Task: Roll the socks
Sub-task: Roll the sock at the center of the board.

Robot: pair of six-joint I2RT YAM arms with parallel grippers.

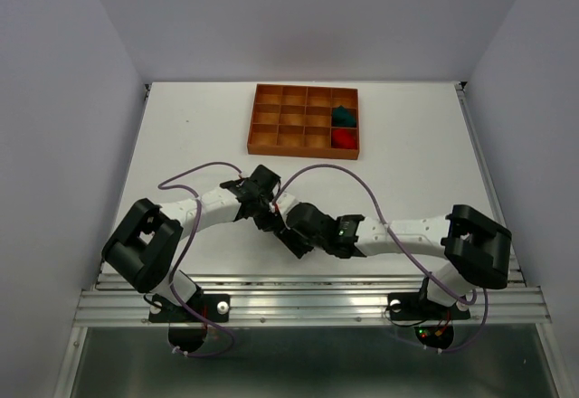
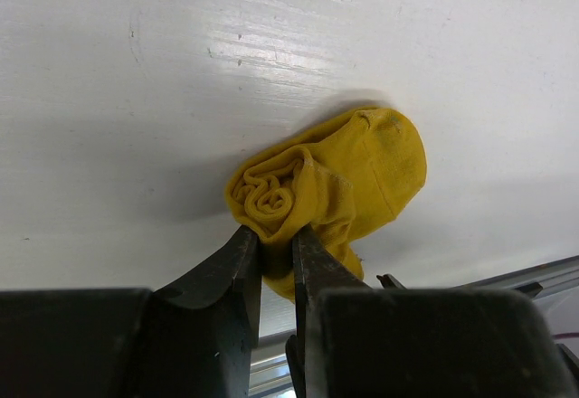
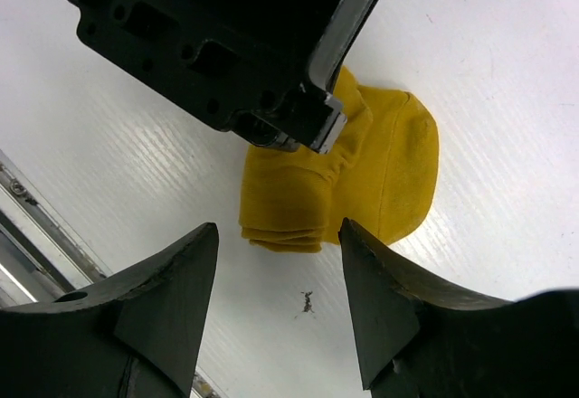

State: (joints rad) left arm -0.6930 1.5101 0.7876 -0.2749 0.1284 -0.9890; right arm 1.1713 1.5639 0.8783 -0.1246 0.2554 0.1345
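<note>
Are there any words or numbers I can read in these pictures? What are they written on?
None can be read.
The yellow sock shows plain fabric, with no writing.
The orange-brown tray and both arms carry no label that shows.
The red sock and teal sock in the tray are too small to show any print.
The dark speck on the table is a scuff, not a letter.
</note>
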